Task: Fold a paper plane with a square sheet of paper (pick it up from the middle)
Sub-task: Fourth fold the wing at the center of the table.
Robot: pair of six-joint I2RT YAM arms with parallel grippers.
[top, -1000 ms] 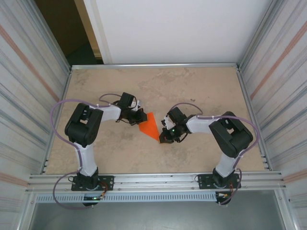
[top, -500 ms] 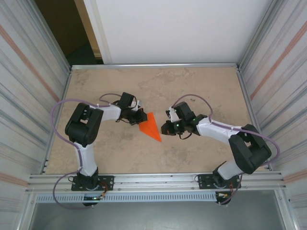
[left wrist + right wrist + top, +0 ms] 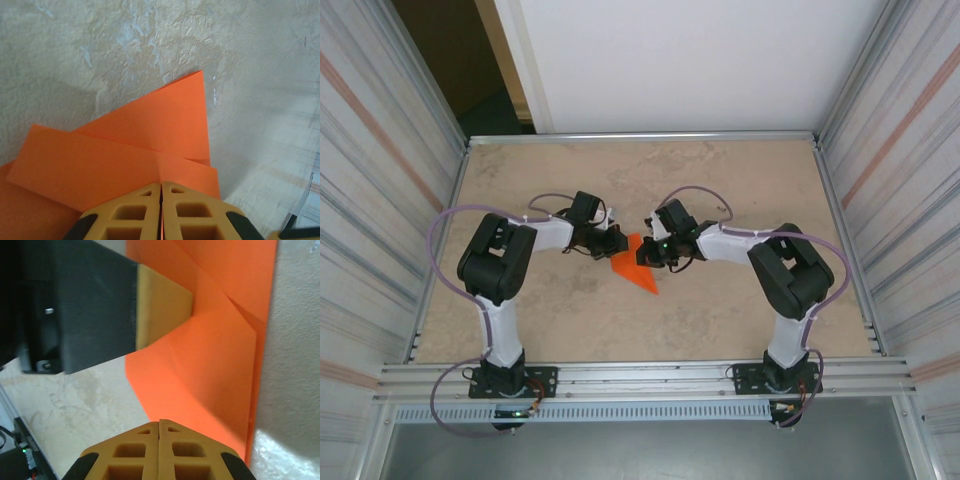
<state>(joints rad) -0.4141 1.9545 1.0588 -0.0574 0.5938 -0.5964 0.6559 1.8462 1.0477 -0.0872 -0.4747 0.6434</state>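
The paper plane is bright orange paper folded into a narrow dart, its tip pointing toward the near right. It lies mid-table with its wide end lifted. My left gripper is shut on that wide end. In the left wrist view the yellow fingertips pinch a thin orange edge of the creased layers. My right gripper is shut and sits against the paper's upper right side. In the right wrist view its tips meet the paper's edge, with one left finger across from them.
The beige table is fenced by ribbed metal walls on the left and right. A metal rail runs along the near edge. Purple cables loop off both arms.
My right arm has swung left and away from me, from beside the plane's tip to its wide end, close to the left gripper. The left gripper and paper have barely moved.
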